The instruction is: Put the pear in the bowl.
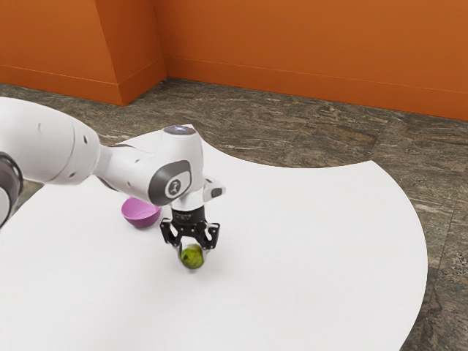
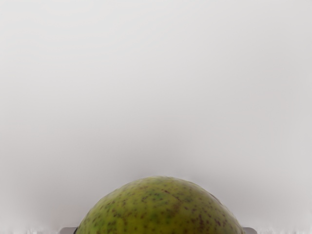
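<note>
In the exterior view, we have the arm [image 1: 175, 164] reaching down over the worktop [image 1: 314, 241], its jaws pointing downward with one side on each flank of the pear [image 1: 192, 257]; we judge that we are gripping it, pinched from two sides so that it can travel without rolling away; the pear sits low between the tips, close to the worktop, and we cannot tell whether it has cleared the surface; the bowl [image 1: 140, 212] stands upright near the jaws, toward the exterior view's left and farther back, its mouth upward to receive the fruit, so the next move likely calls for a lift above its rim and a short carry across. In the wrist view, the pear's speckled, rounded side lies directly under our hand, centred between the two tips, which appear to meet it on opposite sides; that even seating should help it stay put.
</note>
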Robot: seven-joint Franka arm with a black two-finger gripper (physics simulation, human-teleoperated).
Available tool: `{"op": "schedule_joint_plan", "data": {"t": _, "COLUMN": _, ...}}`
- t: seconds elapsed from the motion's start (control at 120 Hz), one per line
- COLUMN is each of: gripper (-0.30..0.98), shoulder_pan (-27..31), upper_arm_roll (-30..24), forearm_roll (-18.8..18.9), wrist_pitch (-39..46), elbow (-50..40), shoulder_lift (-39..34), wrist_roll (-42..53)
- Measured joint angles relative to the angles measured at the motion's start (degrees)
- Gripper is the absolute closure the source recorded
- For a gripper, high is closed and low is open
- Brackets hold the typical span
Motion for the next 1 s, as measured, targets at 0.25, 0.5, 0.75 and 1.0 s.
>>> {"op": "schedule_joint_plan", "data": {"t": 0.25, "gripper": 0.33, "shoulder_pan": 4.89, "upper_arm_roll": 0.03, "forearm_roll": 0.17, "wrist_pitch": -1.39, "elbow": 0.18, "shoulder_lift": -3.44, "wrist_roll": -0.28}}
{"op": "schedule_joint_plan", "data": {"t": 0.5, "gripper": 0.35, "shoulder_pan": 18.92, "upper_arm_roll": -1.15, "forearm_roll": 0.6, "wrist_pitch": -1.27, "elbow": 10.04, "shoulder_lift": -0.84, "wrist_roll": -0.22}}
{"op": "schedule_joint_plan", "data": {"t": 0.75, "gripper": 0.37, "shoulder_pan": 27.15, "upper_arm_roll": -3.64, "forearm_roll": 0.73, "wrist_pitch": -1.32, "elbow": 18.89, "shoulder_lift": 8.02, "wrist_roll": 0.13}}
{"op": "schedule_joint_plan", "data": {"t": 1.0, "gripper": 0.38, "shoulder_pan": 27.21, "upper_arm_roll": -4.63, "forearm_roll": 0.81, "wrist_pitch": -1.76, "elbow": 18.76, "shoulder_lift": 8.65, "wrist_roll": 0.47}}
